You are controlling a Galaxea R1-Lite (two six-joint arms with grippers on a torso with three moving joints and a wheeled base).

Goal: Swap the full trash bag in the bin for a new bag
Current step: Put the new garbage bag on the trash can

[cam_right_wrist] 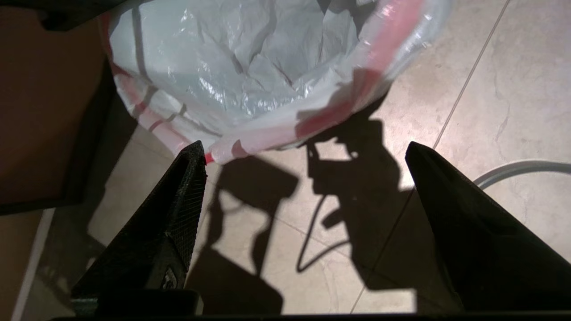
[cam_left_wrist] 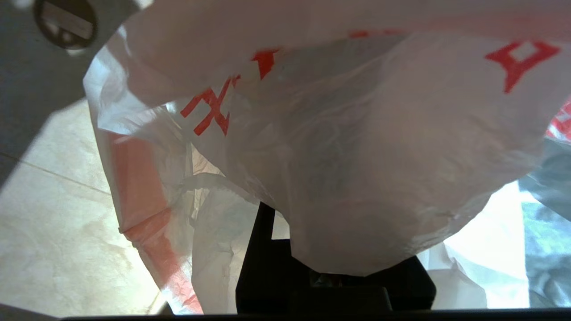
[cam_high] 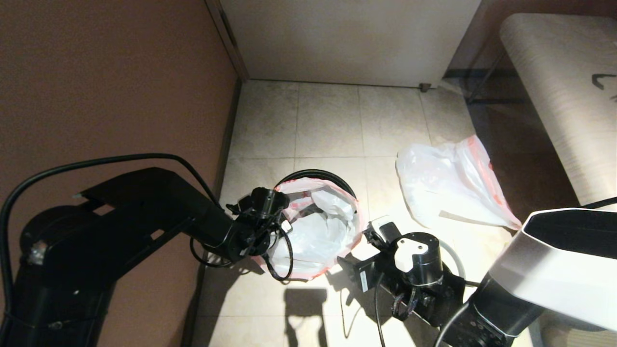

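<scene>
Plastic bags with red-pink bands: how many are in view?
2. One thin translucent white plastic bag lines the small round black bin, by the left tool. The other lies on the floor tiles right of it. More may be hidden.

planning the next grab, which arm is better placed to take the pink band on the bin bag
Right. The right gripper is open, just short of the pink band on the bag in the bin. The left gripper sits at the left rim with film over it.
</scene>
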